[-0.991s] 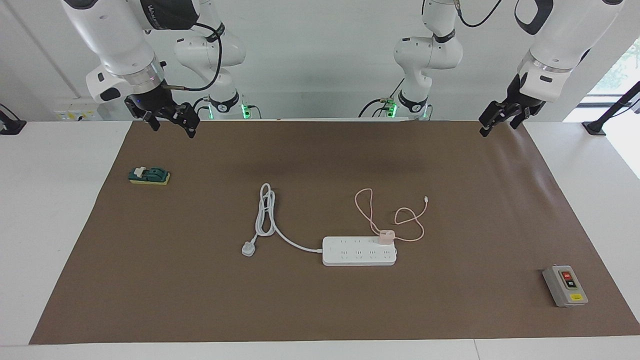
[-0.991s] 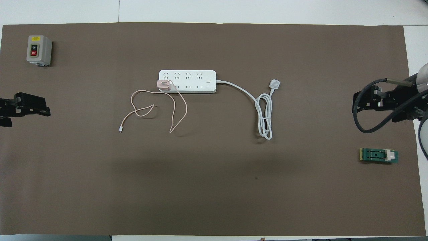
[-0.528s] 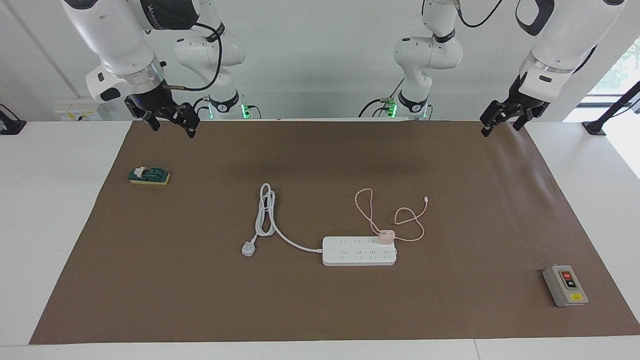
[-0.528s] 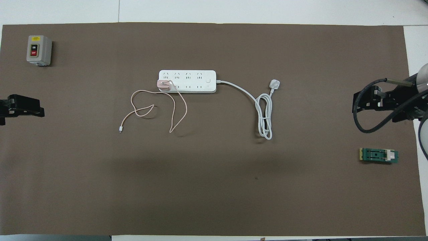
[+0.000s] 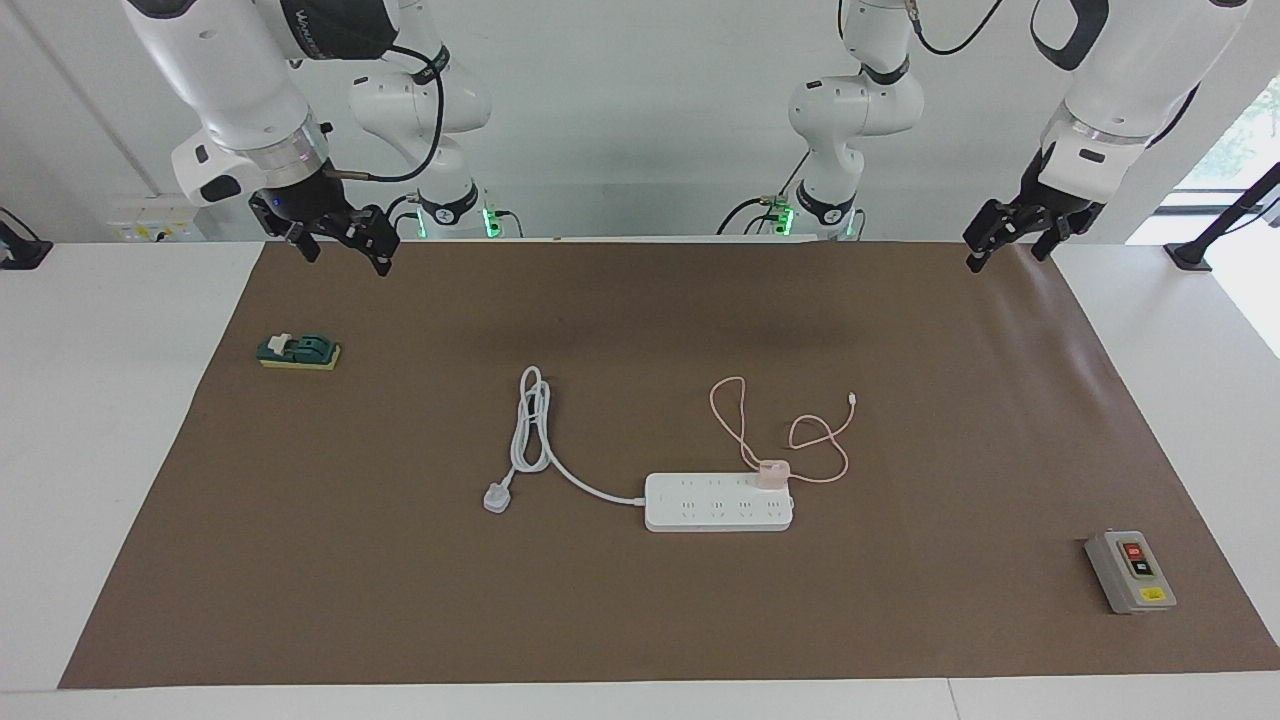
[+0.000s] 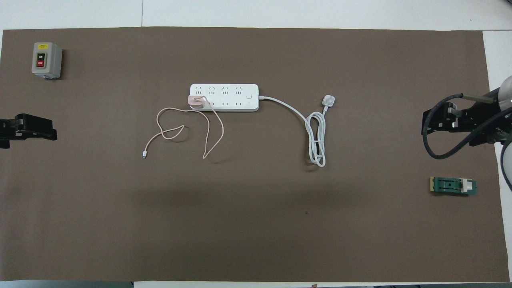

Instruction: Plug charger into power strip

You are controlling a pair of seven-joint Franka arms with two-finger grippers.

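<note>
The charger [image 5: 772,472] sits in the power strip [image 5: 718,502] mid-bench; both views show the left gripper [image 5: 1008,236] and the right gripper [image 5: 338,240] released, raised over the mat's robot-side corners.

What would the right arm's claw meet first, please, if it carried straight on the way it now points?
Probably only the bare brown mat. The right claw points down and toward the middle of the table; the green block sits off that line, though depth is unclear.

My white table [image 5: 120,420] carries a wide brown mat [image 5: 640,620] over most of its top. A plain pale wall [image 5: 640,130] rises along its edge, and bright daylight enters through a window [image 5: 1235,140] at one end.
</note>
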